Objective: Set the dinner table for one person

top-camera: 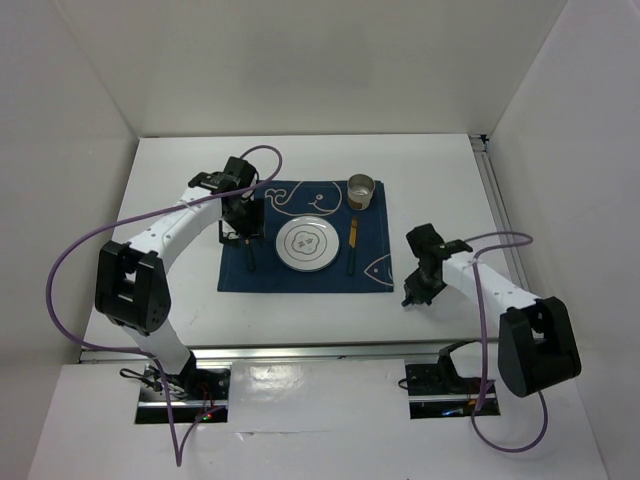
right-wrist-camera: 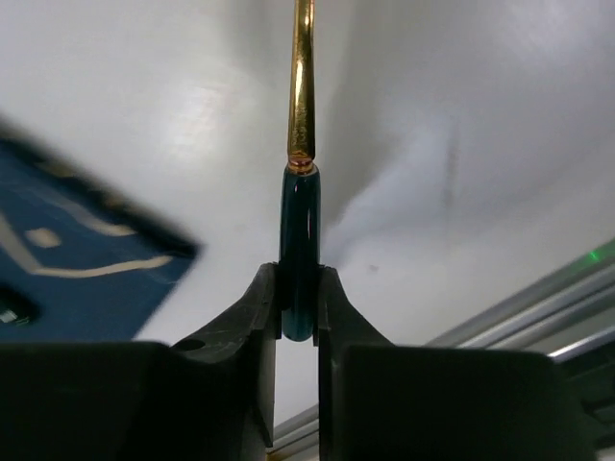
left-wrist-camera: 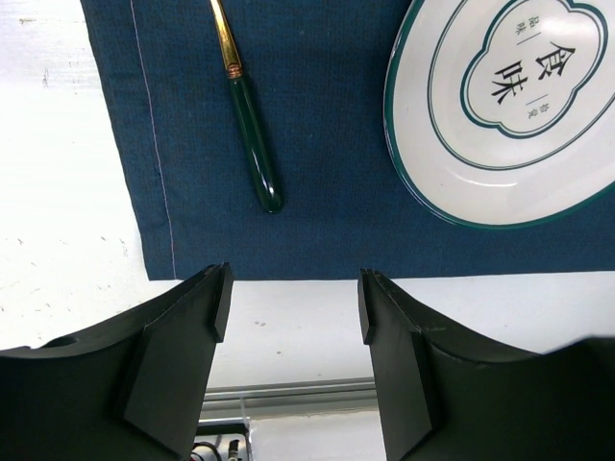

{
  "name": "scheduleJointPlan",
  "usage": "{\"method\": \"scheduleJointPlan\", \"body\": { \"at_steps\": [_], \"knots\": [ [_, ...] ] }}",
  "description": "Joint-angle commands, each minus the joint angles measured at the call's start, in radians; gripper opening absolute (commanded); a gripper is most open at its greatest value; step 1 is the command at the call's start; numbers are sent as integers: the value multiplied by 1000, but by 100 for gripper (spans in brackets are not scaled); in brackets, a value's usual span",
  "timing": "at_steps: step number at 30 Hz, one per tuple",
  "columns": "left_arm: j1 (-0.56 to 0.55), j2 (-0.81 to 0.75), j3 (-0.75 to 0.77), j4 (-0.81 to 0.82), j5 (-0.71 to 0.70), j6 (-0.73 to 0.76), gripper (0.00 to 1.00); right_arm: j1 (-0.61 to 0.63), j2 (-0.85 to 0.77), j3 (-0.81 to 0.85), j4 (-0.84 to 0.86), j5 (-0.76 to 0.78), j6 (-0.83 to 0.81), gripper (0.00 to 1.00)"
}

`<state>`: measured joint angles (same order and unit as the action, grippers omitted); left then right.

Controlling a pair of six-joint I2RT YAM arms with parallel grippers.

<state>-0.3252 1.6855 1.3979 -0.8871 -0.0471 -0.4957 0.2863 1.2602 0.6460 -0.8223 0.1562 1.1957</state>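
The white dinner table (top-camera: 180, 190) bears a navy placemat (top-camera: 300, 280) with a white green-rimmed plate (top-camera: 306, 245) in its middle. A green-handled gold utensil (top-camera: 249, 257) lies left of the plate; it also shows in the left wrist view (left-wrist-camera: 252, 134). Another utensil (top-camera: 352, 242) lies right of the plate. A metal cup (top-camera: 361, 191) stands at the mat's far right corner. My left gripper (left-wrist-camera: 293, 303) is open and empty, over the mat's left part (top-camera: 238, 232). My right gripper (right-wrist-camera: 300, 288) is shut on the green handle of a third utensil (right-wrist-camera: 300, 216), right of the mat (top-camera: 413, 295).
The plate (left-wrist-camera: 509, 106) lies right of the left gripper's view, on the placemat (left-wrist-camera: 317, 221). A metal rail (top-camera: 330, 350) runs along the table's near edge. White walls enclose the table on three sides. The placemat's corner (right-wrist-camera: 86, 259) shows left of the right gripper.
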Motion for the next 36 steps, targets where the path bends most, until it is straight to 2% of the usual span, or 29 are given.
{"method": "scheduleJointPlan", "body": {
  "at_steps": [1,2,5,8,13,22,33,34,36],
  "knots": [
    [3,-40,6,2,3,23,72,19,10,156,15,123,-143,0],
    [3,-40,15,-7,3,23,72,28,19,182,64,123,-285,0],
    [3,-40,15,-7,3,23,72,37,98,297,124,20,-526,0],
    [3,-40,24,-7,3,23,72,66,226,412,124,-96,-660,0],
    [3,-40,33,-16,-6,23,72,117,364,527,121,-156,-708,0],
    [3,-72,24,-35,-25,23,72,126,495,540,206,-176,-742,3],
    [3,-81,15,-44,-16,23,72,146,562,540,227,-155,-732,25],
    [3,-81,15,-35,-16,23,72,155,562,540,227,-155,-723,40],
    [3,-81,15,-35,-7,23,72,155,545,540,227,-155,-711,44]
  ]
}}
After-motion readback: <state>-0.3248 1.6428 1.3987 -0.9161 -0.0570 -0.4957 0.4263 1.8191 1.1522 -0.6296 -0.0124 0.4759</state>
